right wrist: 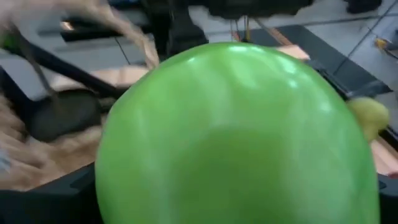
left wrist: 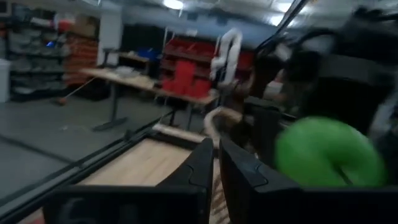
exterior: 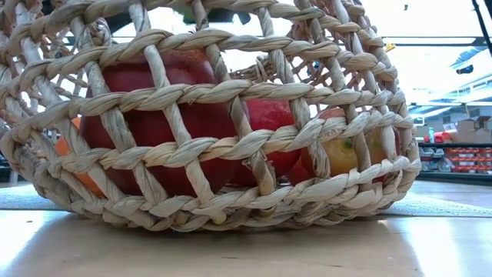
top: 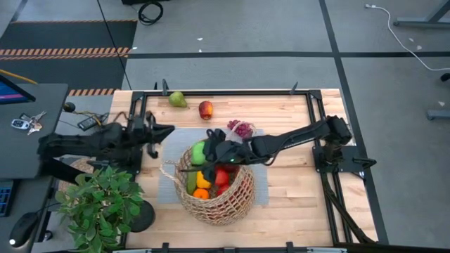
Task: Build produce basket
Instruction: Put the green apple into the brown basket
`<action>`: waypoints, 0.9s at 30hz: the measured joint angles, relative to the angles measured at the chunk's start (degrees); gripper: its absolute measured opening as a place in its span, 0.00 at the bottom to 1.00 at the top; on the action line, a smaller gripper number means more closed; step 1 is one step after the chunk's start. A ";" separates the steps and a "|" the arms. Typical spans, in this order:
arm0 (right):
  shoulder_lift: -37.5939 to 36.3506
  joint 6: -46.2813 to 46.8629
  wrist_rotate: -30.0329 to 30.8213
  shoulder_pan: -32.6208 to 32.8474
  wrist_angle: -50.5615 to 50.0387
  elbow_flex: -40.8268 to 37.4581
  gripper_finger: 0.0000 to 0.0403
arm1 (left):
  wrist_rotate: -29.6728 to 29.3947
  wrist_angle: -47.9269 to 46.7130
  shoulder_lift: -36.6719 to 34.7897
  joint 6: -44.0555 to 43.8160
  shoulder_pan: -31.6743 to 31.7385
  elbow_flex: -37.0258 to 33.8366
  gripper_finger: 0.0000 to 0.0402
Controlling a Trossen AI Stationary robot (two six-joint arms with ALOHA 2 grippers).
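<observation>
The tan wicker basket (top: 218, 193) stands on a grey mat (top: 260, 186) at the table's middle front. It fills the low view (exterior: 207, 123). Inside lie red apples (exterior: 161, 115), an orange (top: 202, 193) and yellow and red pieces. My right gripper (top: 211, 152) holds a green apple (top: 199, 152) above the basket's far left rim. The apple fills the right wrist view (right wrist: 236, 137). My left gripper (top: 167, 132) is moving, shut and empty, to the left of the basket. A green pear (top: 177, 100), a red apple (top: 205, 109) and purple grapes (top: 240, 128) lie on the table behind. My right gripper holds the green apple between its two fingers, reaching in roughly level from the table's right. The apple (left wrist: 329, 152) is lifted clear above the basket's rim. The apple itself hides the fingertips in the right wrist view, so the exact place of contact does not show.
A potted green plant (top: 102, 204) stands at the table's near left corner. Black frame rails (top: 320, 133) run along the table's sides. Bare wood (top: 295, 197) lies to the right of the mat. The basket's thin loop handle (top: 169, 169) sticks out on its left.
</observation>
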 joint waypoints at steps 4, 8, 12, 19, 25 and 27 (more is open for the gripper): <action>2.69 1.59 -1.37 -1.33 1.22 -0.11 0.98 | 0.00 2.14 8.07 1.87 3.75 1.43 0.07; 4.04 4.36 -2.40 -2.98 1.04 -0.07 0.98 | 1.72 8.07 15.28 3.21 6.52 3.41 0.08; 4.02 5.43 -2.69 -3.91 0.94 -0.09 0.98 | 7.41 12.73 21.54 5.47 7.10 4.97 0.09; 3.96 4.82 -2.79 -4.01 2.80 -0.07 0.98 | 9.71 17.85 29.76 6.15 6.55 5.66 0.07; 3.46 5.43 -3.68 -3.90 0.95 -0.07 0.98 | 17.00 17.77 31.73 8.10 3.91 5.73 0.08; 3.46 5.88 -5.07 -3.81 -0.39 -0.07 0.98 | 17.80 18.13 31.52 8.54 2.97 5.73 0.08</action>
